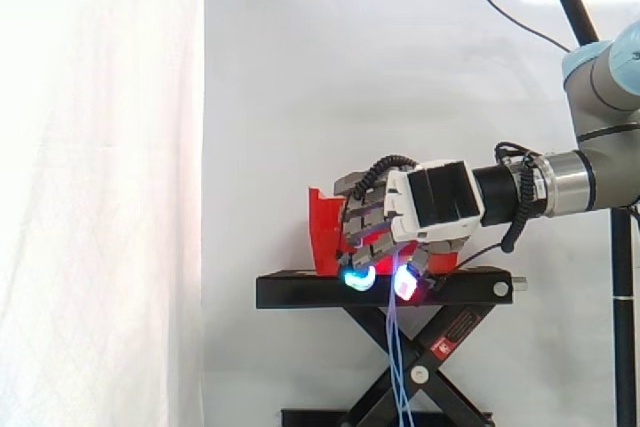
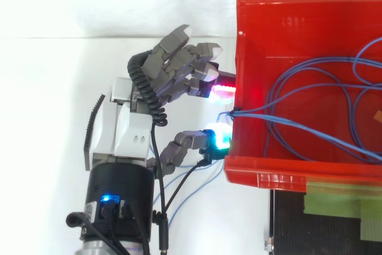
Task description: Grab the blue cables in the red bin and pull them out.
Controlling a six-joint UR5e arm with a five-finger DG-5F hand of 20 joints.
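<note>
Fingers open around blue cables (image 1: 399, 372), hand (image 2: 126, 129) outside red bin (image 2: 286, 28)

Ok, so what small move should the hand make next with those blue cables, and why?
Probably close the fingers on the blue cables first. The blue cables already run over the bin's wall beside the hand and hang below the black stand, while loops lie inside the bin. The hand does not grip them yet, so go slowly.
</note>
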